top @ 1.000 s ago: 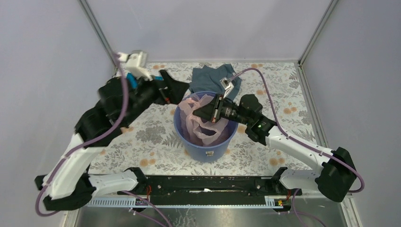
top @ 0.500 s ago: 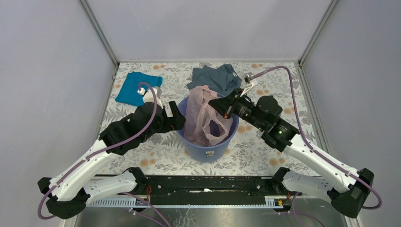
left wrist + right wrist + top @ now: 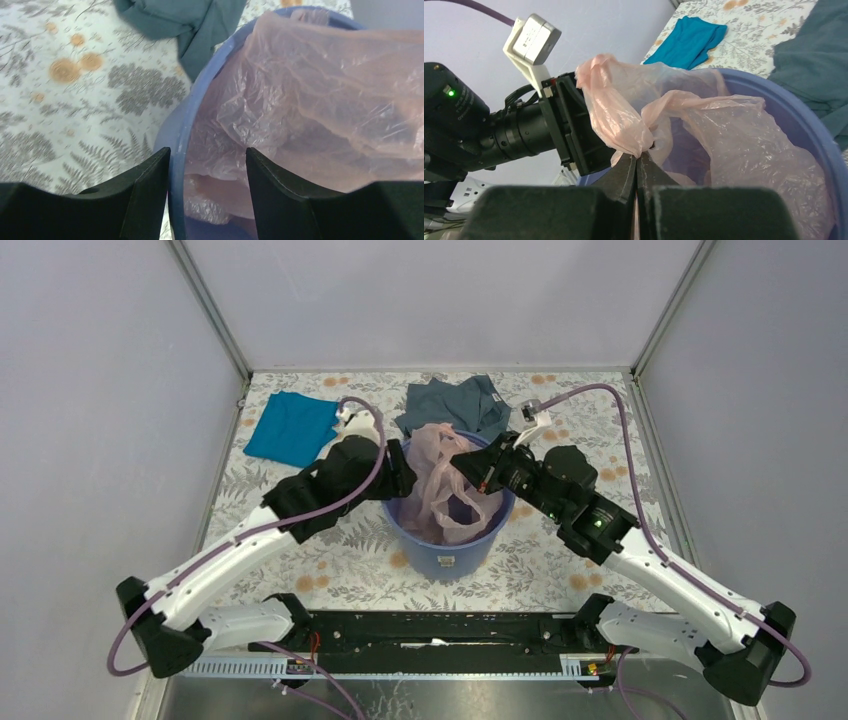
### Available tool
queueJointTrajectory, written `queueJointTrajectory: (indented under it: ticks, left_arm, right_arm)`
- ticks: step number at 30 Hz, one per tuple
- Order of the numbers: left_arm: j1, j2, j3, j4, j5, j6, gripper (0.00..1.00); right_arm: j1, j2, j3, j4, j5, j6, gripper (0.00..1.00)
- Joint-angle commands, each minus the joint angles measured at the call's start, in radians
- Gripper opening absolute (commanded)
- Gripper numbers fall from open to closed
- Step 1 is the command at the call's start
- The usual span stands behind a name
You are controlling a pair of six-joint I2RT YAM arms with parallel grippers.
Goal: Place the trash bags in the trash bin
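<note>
The trash bin (image 3: 445, 558) stands upright on the flowery table (image 3: 330, 540), just past the arm bases, approx. mid-table. It's round and blue-violet.

The left gripper (image 3: 400, 478) sits at the bin's left rim. It's not clenched; the jaws are apart w/ a clear gap. In the left wrist view one of its fingers (image 3: 145, 200) is outside the bin wall and the other is inside, so the rim runs btwn them. Some pink film lies in that gap too. Can't tell if the fingers touch the rim.

The trash bag (image 3: 440, 480) is thin, see-through and pale pink. Most of it is down inside the bin, against the wall. Its top part sticks up above the rim.

The right gripper (image 3: 478, 472) is over the bin's right side. It's pinched tight on a bunched bit of the bag's top edge and holds that bit up above the bin's mouth.

Past the bin, a grey-blue cloth (image 3: 455, 405) lies crumpled just behind the far rim. A teal cloth (image 3: 290, 427) lies flat to the far left of the bin, well apart from it.
</note>
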Motion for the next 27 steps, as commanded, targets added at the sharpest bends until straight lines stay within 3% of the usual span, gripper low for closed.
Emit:
queueJointTrajectory:
  ticks: [1, 5, 10, 13, 15, 18, 22, 27]
  left_arm:
    - [0.007, 0.097, 0.052, 0.2, 0.115, 0.083, 0.58]
    - [0.008, 0.13, 0.09, 0.198, 0.128, 0.12, 0.58]
    - [0.012, 0.029, 0.107, 0.055, 0.065, 0.148, 0.87]
    - [0.012, -0.066, 0.141, -0.055, -0.028, 0.14, 0.97]
    - [0.013, -0.115, 0.189, -0.092, -0.027, 0.125, 0.99]
    - [0.012, -0.139, 0.252, -0.039, 0.118, 0.092, 0.99]
    - [0.013, -0.058, 0.314, 0.098, 0.375, 0.004, 0.99]
    - [0.013, 0.068, 0.369, 0.209, 0.459, -0.134, 0.99]
  right_arm:
    - [0.002, -0.045, 0.041, -0.048, 0.097, -0.041, 0.0]
    - [0.002, -0.051, 0.055, -0.072, 0.094, -0.051, 0.0]
    - [0.001, -0.063, 0.063, -0.086, 0.105, -0.073, 0.0]
    - [0.001, -0.055, 0.081, -0.088, 0.104, -0.108, 0.0]
    - [0.002, -0.042, 0.097, -0.088, 0.103, -0.147, 0.0]
    - [0.001, -0.021, 0.122, -0.088, 0.099, -0.188, 0.0]
    - [0.001, 0.0, 0.141, -0.08, 0.069, -0.227, 0.0]
    - [0.002, 0.015, 0.145, -0.084, 0.05, -0.273, 0.0]
